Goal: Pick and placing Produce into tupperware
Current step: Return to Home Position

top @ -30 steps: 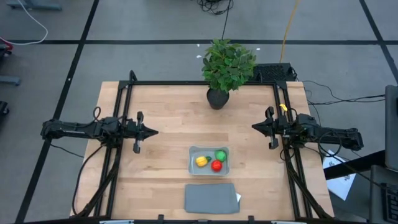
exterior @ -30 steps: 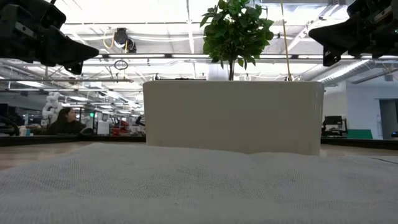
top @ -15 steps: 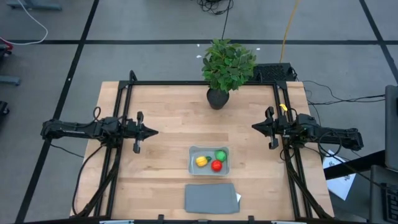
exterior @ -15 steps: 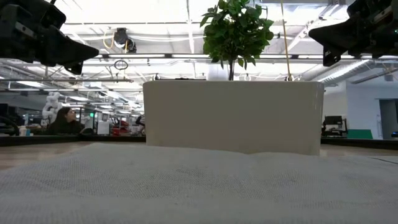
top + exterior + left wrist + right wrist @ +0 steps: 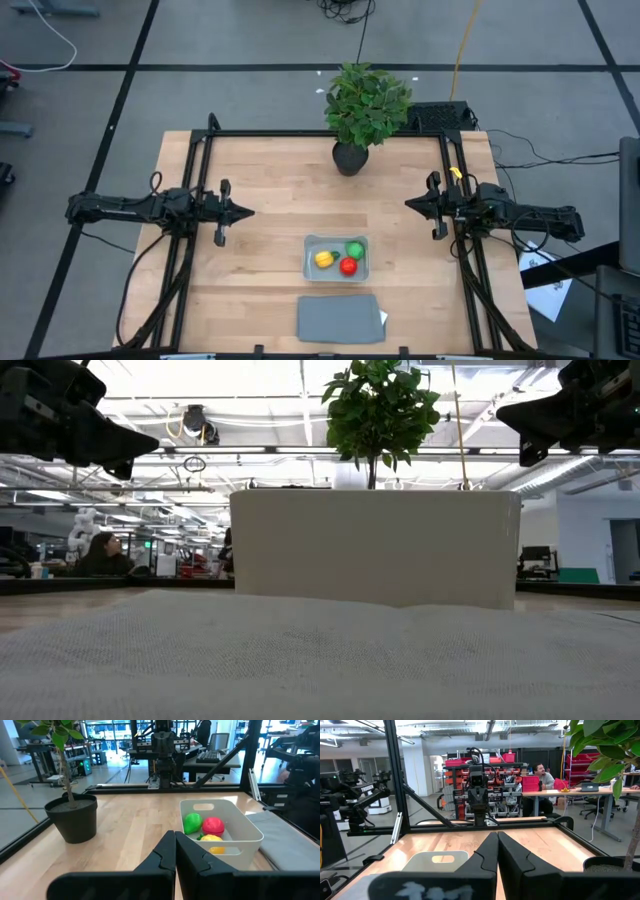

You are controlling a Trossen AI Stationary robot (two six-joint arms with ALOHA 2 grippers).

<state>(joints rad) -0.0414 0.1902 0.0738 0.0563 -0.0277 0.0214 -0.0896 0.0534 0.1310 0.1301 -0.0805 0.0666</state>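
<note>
Left claw sat mid-left in the high view, fingers pressed together, holding nothing. Right claw sat mid-right, also closed and empty. Both pointed inward over the tabletop, well apart from the container at lower centre. Inside it were the red piece, the green piece just above it in frame, and the yellow piece to their left, all close together. Grey cloth lay flat just below the container in frame. Potted plant stood at the tabletop's top-centre edge.
</note>
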